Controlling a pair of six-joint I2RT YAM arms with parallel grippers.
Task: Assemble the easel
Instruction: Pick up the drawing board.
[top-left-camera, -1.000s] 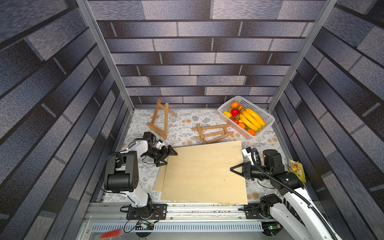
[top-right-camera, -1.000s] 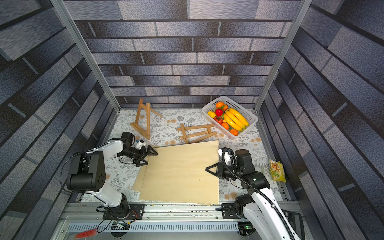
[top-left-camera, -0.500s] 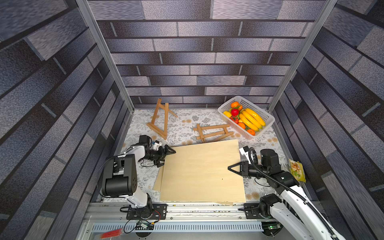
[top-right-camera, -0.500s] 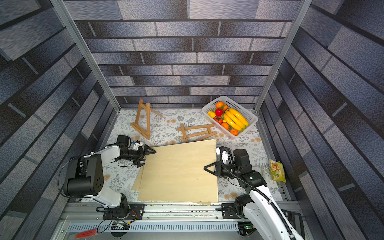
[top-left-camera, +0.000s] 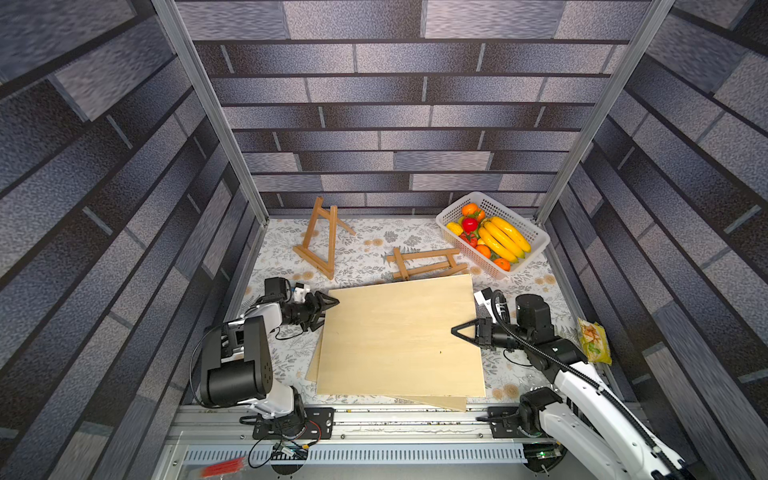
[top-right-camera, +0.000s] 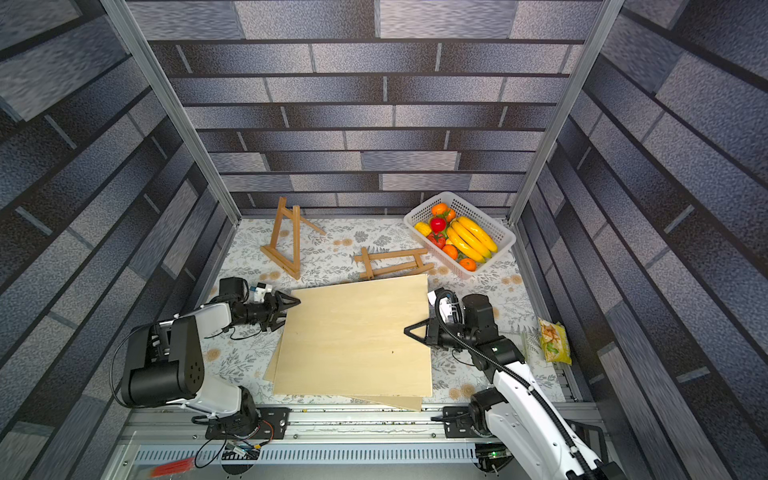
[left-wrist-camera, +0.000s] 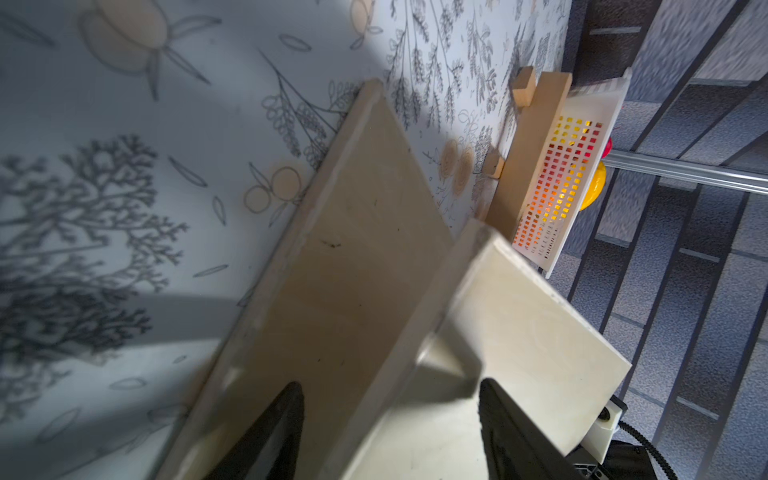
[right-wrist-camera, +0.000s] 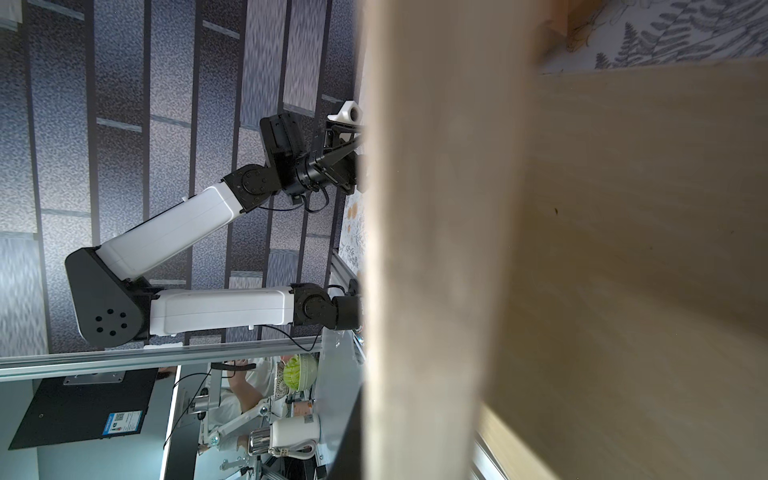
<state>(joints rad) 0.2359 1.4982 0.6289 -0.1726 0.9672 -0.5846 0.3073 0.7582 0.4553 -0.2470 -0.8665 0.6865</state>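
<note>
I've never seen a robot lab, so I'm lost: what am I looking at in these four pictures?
Two robot arms stand at a floral table. Two pictures look down from overhead; two come from cameras on the wrists. The right gripper is shut on the top board, raised over a second board. The left gripper has its fingers open around the top board's corner. Farther back are a standing easel, a flat easel and a fruit basket.

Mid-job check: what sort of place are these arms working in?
Probably a staged robot test cell in a lab: printed brick walls on aluminium posts, arms bolted to a rail, and a person outside in the right wrist view.
</note>
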